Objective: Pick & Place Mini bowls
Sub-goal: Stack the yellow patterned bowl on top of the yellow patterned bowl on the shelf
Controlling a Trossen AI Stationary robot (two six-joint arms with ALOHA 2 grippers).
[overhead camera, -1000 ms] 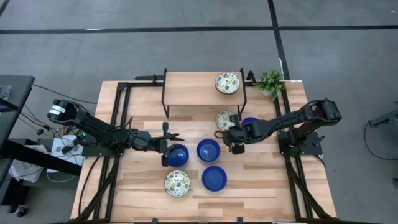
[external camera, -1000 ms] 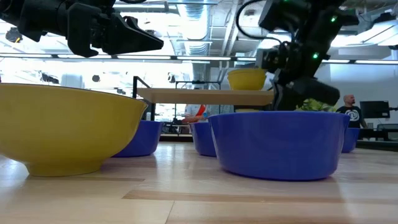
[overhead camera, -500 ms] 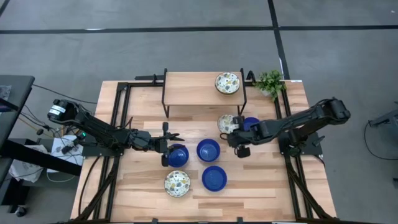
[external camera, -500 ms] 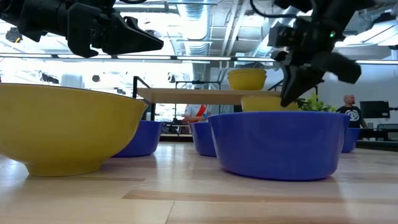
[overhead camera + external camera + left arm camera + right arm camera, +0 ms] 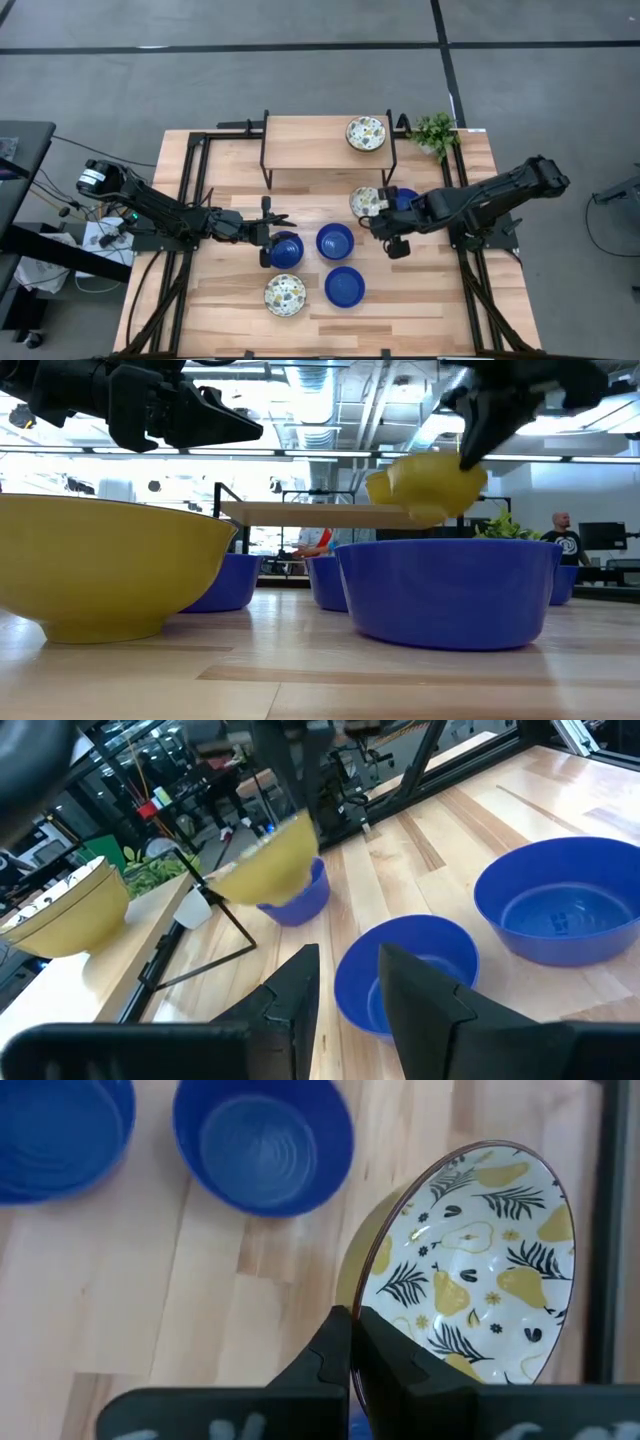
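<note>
Slippage is the main risk here: the right gripper (image 5: pixel 350 1342) pinches only the thin rim of a small round ceramic bowl with a yellow outside and a white inside printed with pears and leaves (image 5: pixel 470 1260), its fingers closed tight on that edge, and the bowl hangs tilted in the air. I judge that a glazed, smooth rim held at one point could twist or slide out, and a drop would land the bowl on the hard wooden counter (image 5: pixel 420 290) or on the glossy cobalt blue bowl (image 5: pixel 404 198) just behind the gripper. Lifting it to the raised wooden shelf on a black metal frame (image 5: pixel 310 145) beyond the gripper also risks clipping the shelf edge or the matching patterned bowl (image 5: pixel 366 133) already resting there.

Nearest the front of the counter, well short of both grippers, sit another patterned bowl (image 5: pixel 285 295) and a wide blue bowl (image 5: pixel 344 286). Between the two grippers stands a deeper blue bowl (image 5: pixel 335 241), ringed inside. The left gripper (image 5: pixel 268 222) hovers with its fingers parted and holding nothing, beside a blue bowl (image 5: pixel 285 250); a careless descent could knock it. Far past the right gripper, a small leafy green plant (image 5: pixel 434 132) sits at the counter's back corner.
</note>
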